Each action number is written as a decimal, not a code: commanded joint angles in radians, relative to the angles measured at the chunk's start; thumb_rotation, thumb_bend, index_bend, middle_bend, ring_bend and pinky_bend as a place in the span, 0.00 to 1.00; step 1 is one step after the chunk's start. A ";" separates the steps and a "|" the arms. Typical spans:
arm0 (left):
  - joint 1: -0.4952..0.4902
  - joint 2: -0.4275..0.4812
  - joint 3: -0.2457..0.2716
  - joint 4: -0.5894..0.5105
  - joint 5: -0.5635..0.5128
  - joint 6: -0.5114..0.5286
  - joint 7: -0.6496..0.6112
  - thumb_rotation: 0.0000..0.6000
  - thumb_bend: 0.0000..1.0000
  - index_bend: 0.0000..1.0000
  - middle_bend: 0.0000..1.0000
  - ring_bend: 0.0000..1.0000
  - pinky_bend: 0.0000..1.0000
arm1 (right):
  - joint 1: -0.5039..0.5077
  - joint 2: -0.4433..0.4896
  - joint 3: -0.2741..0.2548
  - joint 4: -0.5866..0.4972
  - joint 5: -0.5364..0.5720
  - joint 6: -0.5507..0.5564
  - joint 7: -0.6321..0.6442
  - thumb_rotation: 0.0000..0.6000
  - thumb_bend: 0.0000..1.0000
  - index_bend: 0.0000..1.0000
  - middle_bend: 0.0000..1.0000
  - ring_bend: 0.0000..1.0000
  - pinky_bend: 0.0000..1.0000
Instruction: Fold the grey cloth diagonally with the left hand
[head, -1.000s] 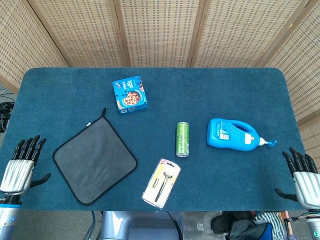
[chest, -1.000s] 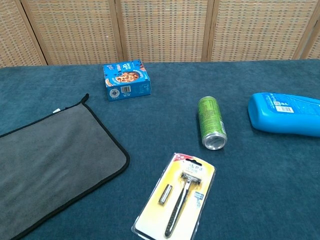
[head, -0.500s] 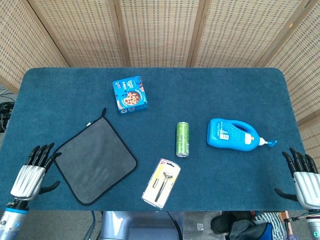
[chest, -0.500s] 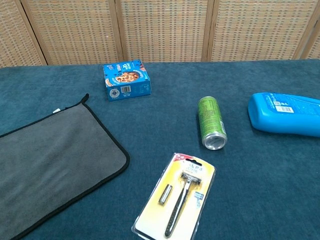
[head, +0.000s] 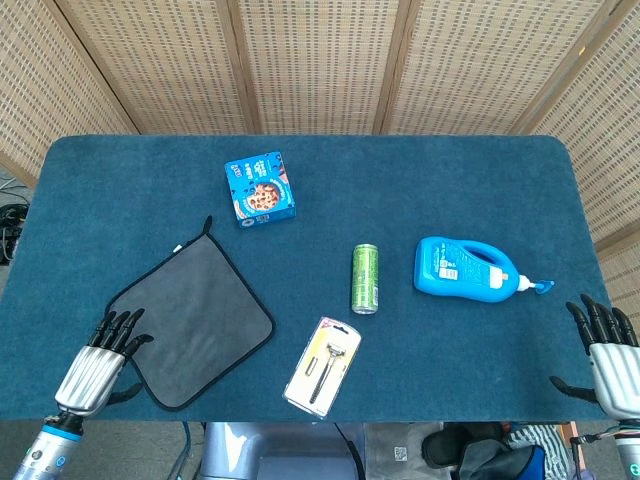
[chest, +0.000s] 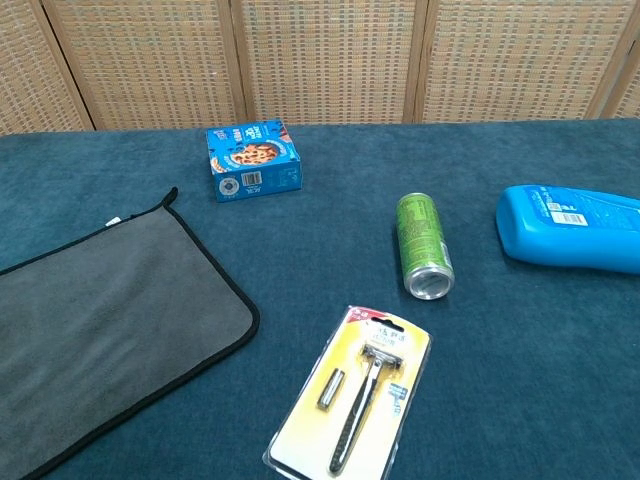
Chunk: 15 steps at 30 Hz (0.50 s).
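The grey cloth (head: 190, 320) with black trim lies flat and unfolded on the blue table, turned like a diamond; the chest view shows its right part (chest: 100, 335). My left hand (head: 98, 364) hovers at the cloth's near-left edge, fingers spread, holding nothing. My right hand (head: 608, 350) stays at the table's near-right corner, fingers apart and empty. Neither hand shows in the chest view.
A blue cookie box (head: 260, 187) sits behind the cloth. A green can (head: 364, 278) lies on its side mid-table, a blue detergent bottle (head: 465, 270) to its right. A packaged razor (head: 322, 365) lies near the front edge.
My left hand has moved right and nearer along the front edge, from beside the table's left border to the cloth's near-left edge. The cloth and right hand have not moved.
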 joint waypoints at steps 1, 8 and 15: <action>0.004 -0.015 0.014 0.009 0.011 -0.007 0.013 1.00 0.19 0.27 0.00 0.00 0.00 | -0.001 0.001 0.000 -0.001 0.000 0.002 0.001 1.00 0.00 0.00 0.00 0.00 0.00; 0.020 -0.050 0.044 0.047 0.025 -0.017 0.037 1.00 0.19 0.27 0.00 0.00 0.00 | -0.004 0.003 0.001 0.002 -0.002 0.007 0.013 1.00 0.00 0.00 0.00 0.00 0.00; 0.027 -0.059 0.062 0.058 0.027 -0.033 0.072 1.00 0.19 0.27 0.00 0.00 0.00 | -0.004 0.006 0.004 0.000 0.000 0.007 0.015 1.00 0.00 0.00 0.00 0.00 0.00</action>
